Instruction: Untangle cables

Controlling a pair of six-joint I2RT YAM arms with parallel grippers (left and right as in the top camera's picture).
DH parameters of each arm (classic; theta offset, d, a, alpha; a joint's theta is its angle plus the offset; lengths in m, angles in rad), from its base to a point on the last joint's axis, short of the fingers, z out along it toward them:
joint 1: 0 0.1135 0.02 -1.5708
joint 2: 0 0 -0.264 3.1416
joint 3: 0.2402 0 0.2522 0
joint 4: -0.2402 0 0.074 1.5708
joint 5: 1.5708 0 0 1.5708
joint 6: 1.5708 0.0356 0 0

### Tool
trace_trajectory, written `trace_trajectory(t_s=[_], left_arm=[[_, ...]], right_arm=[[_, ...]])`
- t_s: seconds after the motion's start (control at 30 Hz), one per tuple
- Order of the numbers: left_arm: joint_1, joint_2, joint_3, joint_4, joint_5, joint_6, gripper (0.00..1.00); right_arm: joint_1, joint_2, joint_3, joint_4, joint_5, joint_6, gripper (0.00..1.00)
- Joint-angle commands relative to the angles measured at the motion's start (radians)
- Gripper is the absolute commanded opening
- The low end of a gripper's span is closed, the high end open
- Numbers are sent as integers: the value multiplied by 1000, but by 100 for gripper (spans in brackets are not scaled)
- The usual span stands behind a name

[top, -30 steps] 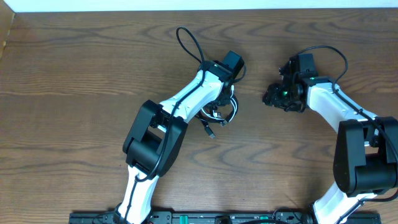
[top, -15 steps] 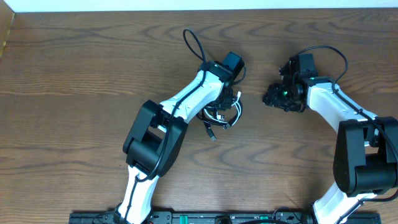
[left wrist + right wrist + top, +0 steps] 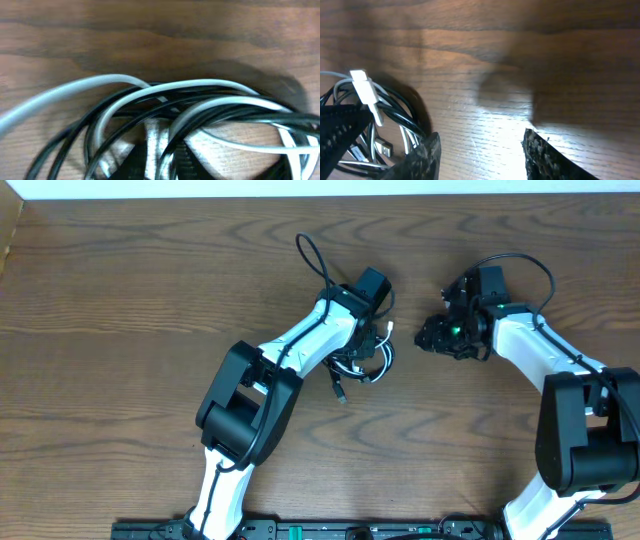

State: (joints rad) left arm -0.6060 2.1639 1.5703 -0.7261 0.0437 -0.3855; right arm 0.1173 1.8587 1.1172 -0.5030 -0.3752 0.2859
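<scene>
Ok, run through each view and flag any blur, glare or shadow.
Overhead: sharp and evenly lit, no glare. Left wrist: the cables fill the lower half of the frame and are blurred, with a dark shadow on the wood at the right. Right wrist: soft throughout, a glare patch on the table, the right fingers out of focus.

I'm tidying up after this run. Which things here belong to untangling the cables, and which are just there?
Job: tangled black and white cables; white plug.
Not the job: table; left arm's own black wire loop.
</scene>
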Motion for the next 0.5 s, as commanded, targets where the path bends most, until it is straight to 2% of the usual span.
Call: trace_trajectory(t_s=[0.0,0.2,0.33,0.47], left_arm=[[-4,24,-34,-17,24,66,8],[1,-10,-29,-31,24,102,8],[6,-76,-29,-23,23,126,7],[17,-150,-29,-23,25,136,7]], right_arm=[[16,10,-6,6,-28,-23,49],[18,10,-6,27,-180,-154,52],[18,10,-6,27,-192,-200,53],[18,10,-6,28,-303,-264,50]])
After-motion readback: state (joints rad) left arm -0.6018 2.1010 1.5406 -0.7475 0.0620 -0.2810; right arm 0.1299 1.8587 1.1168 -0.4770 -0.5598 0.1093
